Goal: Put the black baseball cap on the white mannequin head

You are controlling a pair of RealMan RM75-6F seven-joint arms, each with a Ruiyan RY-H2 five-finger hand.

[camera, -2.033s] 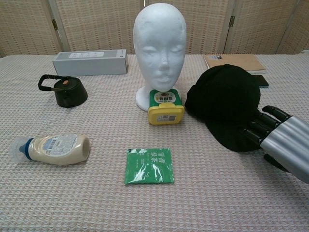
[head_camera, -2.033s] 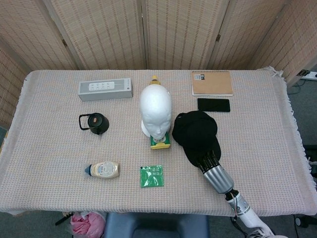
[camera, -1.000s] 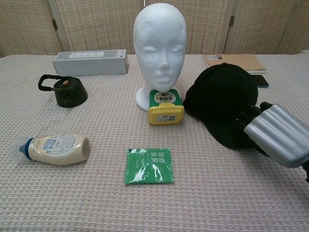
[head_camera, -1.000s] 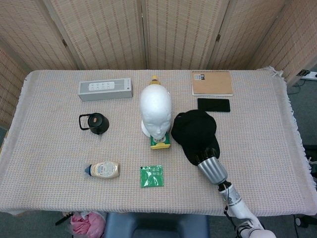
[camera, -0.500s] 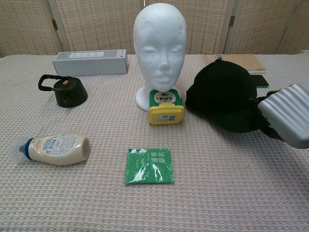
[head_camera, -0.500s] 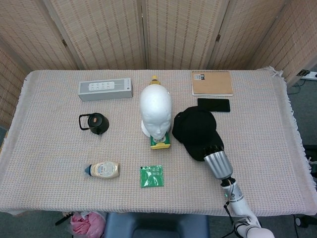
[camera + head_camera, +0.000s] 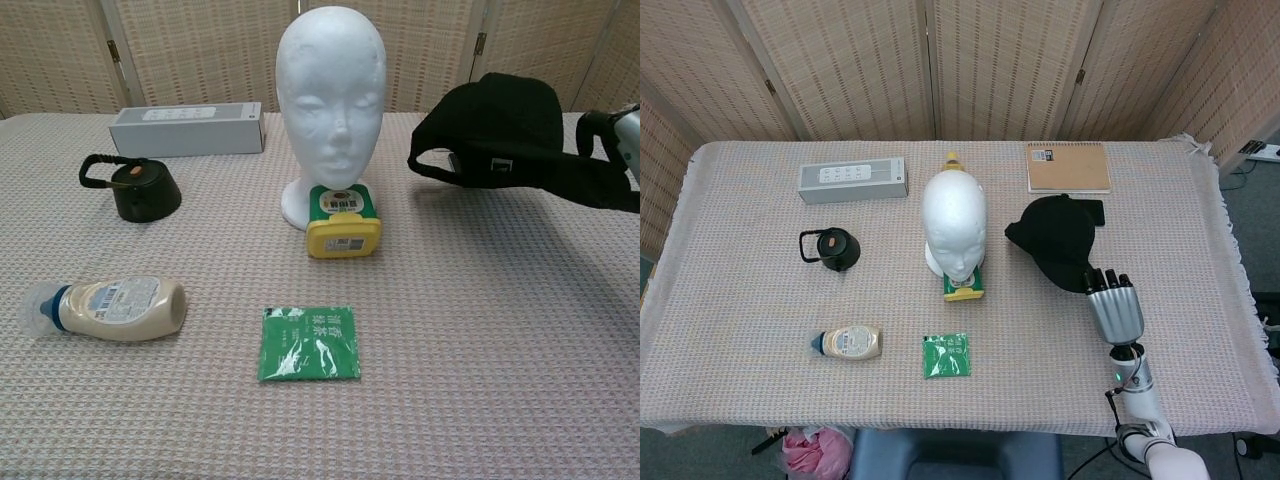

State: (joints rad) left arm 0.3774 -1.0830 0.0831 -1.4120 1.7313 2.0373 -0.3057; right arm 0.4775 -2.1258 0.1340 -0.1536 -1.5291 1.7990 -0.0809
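sachet: green packet [image 7: 308, 343] lying flat on the table [image 7: 480, 400], nearest the robot, near the middle.
bottle: squeeze bottle [image 7: 108, 308] on its side toward the near left, blue-capped end pointing left.
tin: yellow-lidded tub [image 7: 342, 221] touching the foot of the mannequin, right in front of it.
right hand: silver hand [image 7: 1113, 306] to the right of the mannequin, fingers reaching up to the cap's brim; it has hold of the cap by that brim, though how tightly the fingers close cannot be told.
left hand: shows in neither view.
cap: black baseball cap [image 7: 505, 128] raised clear of the table, held at roughly the height of the mannequin's face in the chest view, opening turned down and toward the mannequin, strap visible underneath; it is to the right of the head and apart from it.
mannequin: white mannequin head [image 7: 331, 92] upright at the table's middle, facing the robot, bare on top.
teapot: dark round teapot with a loop handle [image 7: 136, 189] to the left of the mannequin.
far row: grey box [image 7: 852, 179] at far left, tan notebook [image 7: 1068, 166] at far right, black phone [image 7: 1097, 209] partly hidden behind the cap.
progress: picking up looks done; carrying across, lining the opening over the crown and lowering it on are all left, by my reading.
risk: held only by the brim, the crown may sag and catch on the head's side.
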